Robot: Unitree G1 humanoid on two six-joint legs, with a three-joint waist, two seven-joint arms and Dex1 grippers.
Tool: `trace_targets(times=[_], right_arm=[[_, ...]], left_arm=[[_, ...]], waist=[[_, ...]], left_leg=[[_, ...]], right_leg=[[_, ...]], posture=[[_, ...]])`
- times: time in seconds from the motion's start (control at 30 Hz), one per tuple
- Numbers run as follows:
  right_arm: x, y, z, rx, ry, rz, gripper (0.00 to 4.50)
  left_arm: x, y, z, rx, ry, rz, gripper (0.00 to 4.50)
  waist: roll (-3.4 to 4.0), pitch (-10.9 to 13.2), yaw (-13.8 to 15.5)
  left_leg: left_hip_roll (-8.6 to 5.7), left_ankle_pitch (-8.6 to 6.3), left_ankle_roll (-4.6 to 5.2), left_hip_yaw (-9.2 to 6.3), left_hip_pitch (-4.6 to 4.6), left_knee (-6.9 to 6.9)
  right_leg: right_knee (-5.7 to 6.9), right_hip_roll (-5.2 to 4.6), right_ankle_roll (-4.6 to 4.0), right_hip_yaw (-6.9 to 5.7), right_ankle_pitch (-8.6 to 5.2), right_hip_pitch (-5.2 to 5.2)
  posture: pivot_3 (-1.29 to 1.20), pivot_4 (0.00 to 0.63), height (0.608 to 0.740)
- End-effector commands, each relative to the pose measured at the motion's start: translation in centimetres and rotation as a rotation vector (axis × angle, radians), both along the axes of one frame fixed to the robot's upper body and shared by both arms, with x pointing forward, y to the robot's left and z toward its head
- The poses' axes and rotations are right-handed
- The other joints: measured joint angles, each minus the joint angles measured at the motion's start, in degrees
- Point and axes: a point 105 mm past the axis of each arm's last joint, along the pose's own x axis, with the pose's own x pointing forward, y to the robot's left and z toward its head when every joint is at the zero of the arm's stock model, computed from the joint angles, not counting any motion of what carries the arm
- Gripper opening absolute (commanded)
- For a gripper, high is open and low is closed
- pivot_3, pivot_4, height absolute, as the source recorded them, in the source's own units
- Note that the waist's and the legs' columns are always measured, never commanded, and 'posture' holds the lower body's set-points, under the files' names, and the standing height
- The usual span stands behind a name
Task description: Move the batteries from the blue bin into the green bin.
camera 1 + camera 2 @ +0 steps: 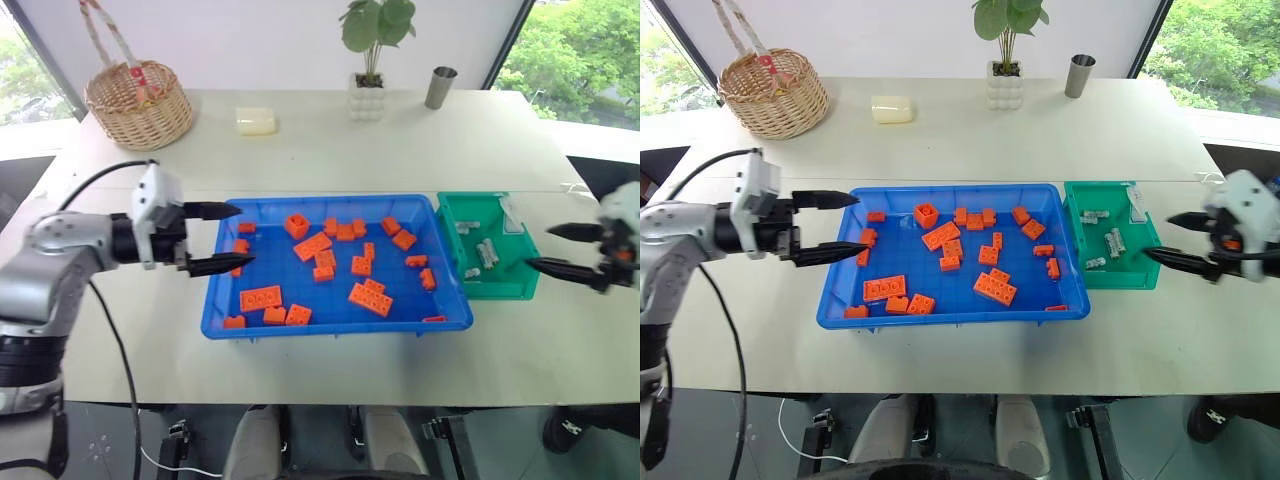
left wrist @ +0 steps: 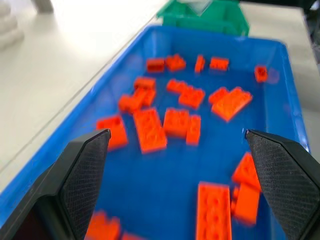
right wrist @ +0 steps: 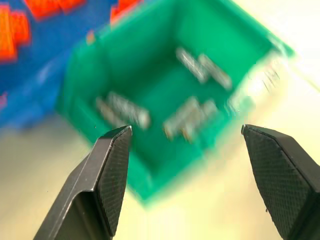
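The blue bin (image 1: 330,201) lies mid-table and holds several orange bricks (image 1: 313,246). Touching its right side is the green bin (image 1: 497,291), with several silver batteries (image 1: 486,253) lying on its floor; they also show in the right wrist view as batteries (image 3: 129,111). My left gripper (image 1: 243,236) is open and empty, its fingers reaching over the blue bin's left rim above the bricks (image 2: 150,131). My right gripper (image 1: 541,247) hangs open and empty just right of the green bin (image 3: 150,177), pointing at it.
At the table's back stand a wicker basket (image 1: 139,104), a pale yellow block (image 1: 256,121), a potted plant (image 1: 368,92) and a metal cup (image 1: 440,87). Bare tabletop surrounds both bins. The table's front edge runs close below the bins.
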Motion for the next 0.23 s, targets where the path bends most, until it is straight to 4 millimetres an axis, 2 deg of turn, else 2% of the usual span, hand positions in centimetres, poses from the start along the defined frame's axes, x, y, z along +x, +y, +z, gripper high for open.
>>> trace_targets(times=[0.03,0.13,0.23], right_arm=[[-0.8,-1.6,1.1,0.005,0.025,0.013,3.60],[-1.3,-2.0,0.3,-0.009,0.122,0.037,3.60],[-0.5,-0.9,0.9,0.025,0.079,0.081,3.60]], left_arm=[[-0.1,2.5,0.7,0.039,-0.021,0.051,4.50],[0.3,4.2,1.4,0.038,-0.040,0.116,4.50],[0.4,5.1,2.1,0.028,-0.053,0.136,4.50]], waist=[[0.01,0.00,-0.15],[0.02,-0.01,-0.10],[0.02,0.00,-0.15]], left_leg=[[0.01,0.00,0.00,0.00,0.02,0.00],[0.03,0.00,0.00,-0.03,0.03,0.02],[0.06,0.00,0.00,-0.04,0.01,0.02]], right_leg=[[0.00,0.00,0.00,0.00,0.00,0.00],[0.01,-0.05,-0.05,0.01,-0.02,-0.02],[0.03,-0.06,-0.16,0.01,-0.09,-0.06]], posture=[[0.00,0.150,0.736],[0.00,0.150,0.736],[0.00,0.150,0.736]])
